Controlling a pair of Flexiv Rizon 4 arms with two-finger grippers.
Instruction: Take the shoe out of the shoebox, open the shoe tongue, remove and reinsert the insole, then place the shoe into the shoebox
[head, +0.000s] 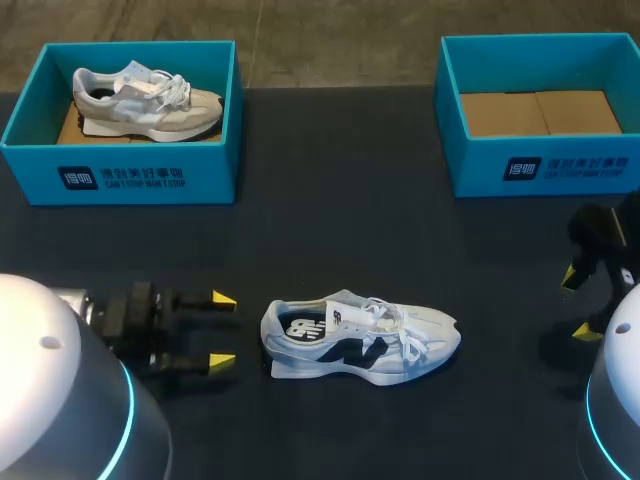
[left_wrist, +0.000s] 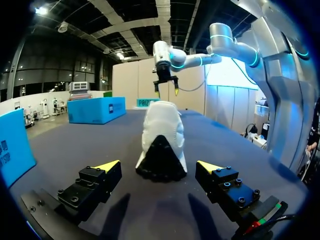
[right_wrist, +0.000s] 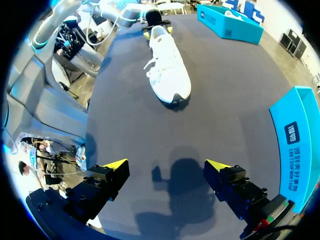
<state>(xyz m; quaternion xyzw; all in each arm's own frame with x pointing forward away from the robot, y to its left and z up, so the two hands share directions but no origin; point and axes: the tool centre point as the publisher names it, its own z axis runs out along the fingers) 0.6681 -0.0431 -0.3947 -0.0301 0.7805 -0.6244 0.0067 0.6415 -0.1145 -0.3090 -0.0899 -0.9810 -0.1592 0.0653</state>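
From my seat I see the white and navy shoe standing on its sole on the dark table, out of any box, near the front edge and about in the middle, heel to the left and toe to the right. Its laces lie loose over the top, and a dark insole shows inside the opening. My left gripper sits low at the near left with its fingers spread wide, the yellow tips pointing right at the heel, close to it but not touching. In the left wrist view the shoe stands just ahead of that gripper, its black heel lined up with the gap between the two open fingers. My right gripper hangs at the near right edge of the table, well apart from the toe, fingers also spread and gripping nothing. In the right wrist view it is above bare table, with the shoe farther ahead, toe towards it. The left shoebox stands at the far left and has a grey shoe lying in it. The right shoebox stands at the far right, its brown cardboard floor showing. Both boxes are well apart from the shoe on the table.
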